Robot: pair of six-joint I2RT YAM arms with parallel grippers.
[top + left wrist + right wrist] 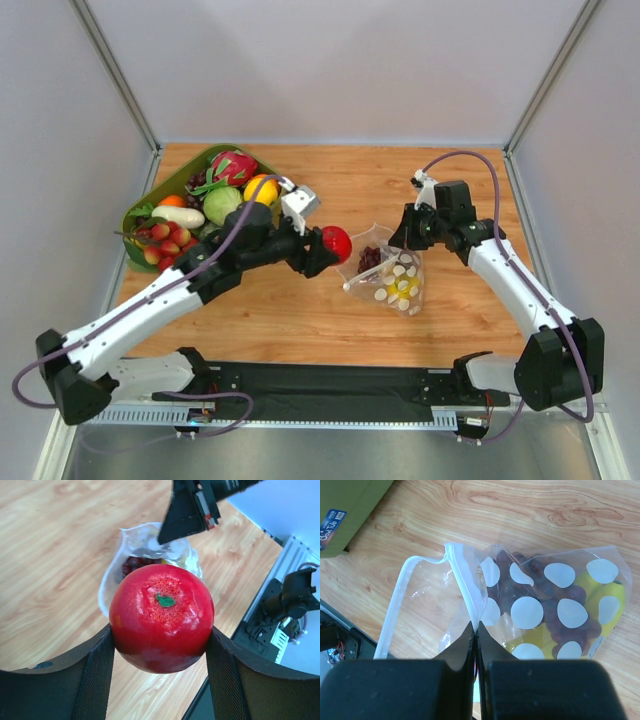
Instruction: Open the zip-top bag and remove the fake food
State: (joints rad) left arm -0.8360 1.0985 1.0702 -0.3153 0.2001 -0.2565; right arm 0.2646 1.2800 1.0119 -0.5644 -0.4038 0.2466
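The clear polka-dot zip-top bag (392, 277) lies open on the wooden table, its mouth facing left. My left gripper (330, 245) is shut on a glossy red round fruit (161, 616) and holds it just left of the bag's mouth, above the table. My right gripper (476, 629) is shut on the bag's zip edge (465, 587) and holds that side up. Inside the bag (555, 610) I see a dark purple grape bunch (547, 605) and yellow fruit (600, 592). The bag also shows in the left wrist view (145, 545).
An olive-green bin (148, 205) at the back left holds a pink dragon fruit (233, 166), a green cabbage (221, 204), an orange and other toy produce. Its corner shows in the right wrist view (345, 510). A black rail (330, 385) runs along the near edge.
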